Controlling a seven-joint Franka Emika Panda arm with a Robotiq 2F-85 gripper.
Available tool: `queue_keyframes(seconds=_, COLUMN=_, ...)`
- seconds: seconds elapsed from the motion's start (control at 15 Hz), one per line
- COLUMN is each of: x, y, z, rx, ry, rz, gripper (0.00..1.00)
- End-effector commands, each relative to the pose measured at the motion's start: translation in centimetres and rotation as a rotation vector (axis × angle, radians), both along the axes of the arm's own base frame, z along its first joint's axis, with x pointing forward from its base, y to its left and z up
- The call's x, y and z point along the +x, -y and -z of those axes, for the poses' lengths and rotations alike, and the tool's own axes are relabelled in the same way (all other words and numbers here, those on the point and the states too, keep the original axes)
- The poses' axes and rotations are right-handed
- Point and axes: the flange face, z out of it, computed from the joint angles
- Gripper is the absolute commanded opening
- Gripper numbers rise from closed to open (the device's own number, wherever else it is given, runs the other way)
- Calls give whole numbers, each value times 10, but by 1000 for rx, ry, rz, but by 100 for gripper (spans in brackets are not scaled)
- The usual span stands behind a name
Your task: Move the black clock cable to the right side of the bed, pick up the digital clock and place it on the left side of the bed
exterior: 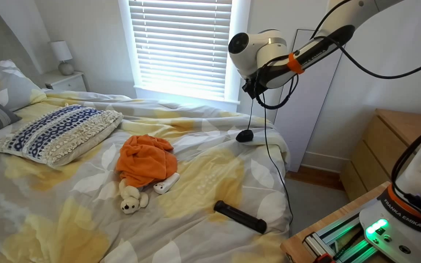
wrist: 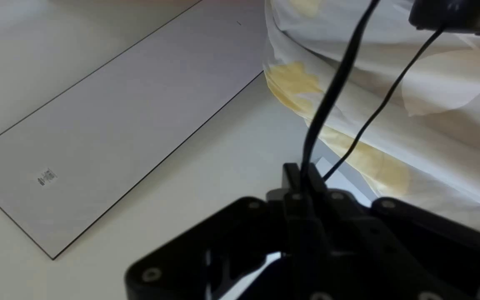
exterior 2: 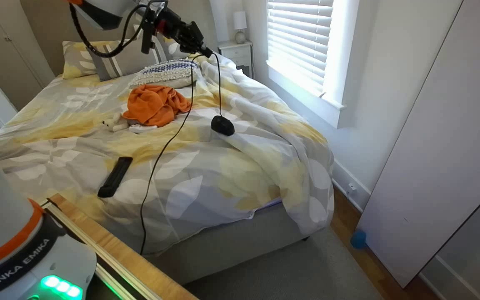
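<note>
Claw [wrist: 303, 176] pinches cable [wrist: 338, 79], plug [exterior 2: 223, 126] seemingly hanging; exterior views add clock [exterior: 240, 216].

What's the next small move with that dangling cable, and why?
I'd probably lower the gripper until the plug rests on the bed, before letting go: the jaws look shut on the black clock cable, and in both exterior views the plug appears to hang at its end above the bed, so releasing now might drop it uncontrolled.
</note>
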Motion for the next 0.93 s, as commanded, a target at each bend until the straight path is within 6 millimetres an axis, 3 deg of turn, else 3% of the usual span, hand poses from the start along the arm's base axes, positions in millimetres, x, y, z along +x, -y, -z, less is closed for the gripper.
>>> queue_keyframes(seconds=0.0, x=-21, y=8, z=-1, rx=3, ry=-43, rz=20, gripper=1)
queue_keyframes(seconds=0.53, x=-91, y=-6, z=-21, rx=-21, ry=-178, rz=-114, gripper=1)
queue_keyframes(seconds=0.87, x=-113, y=-5, z=-29, rx=-41, ry=-216, rz=-144, gripper=1)
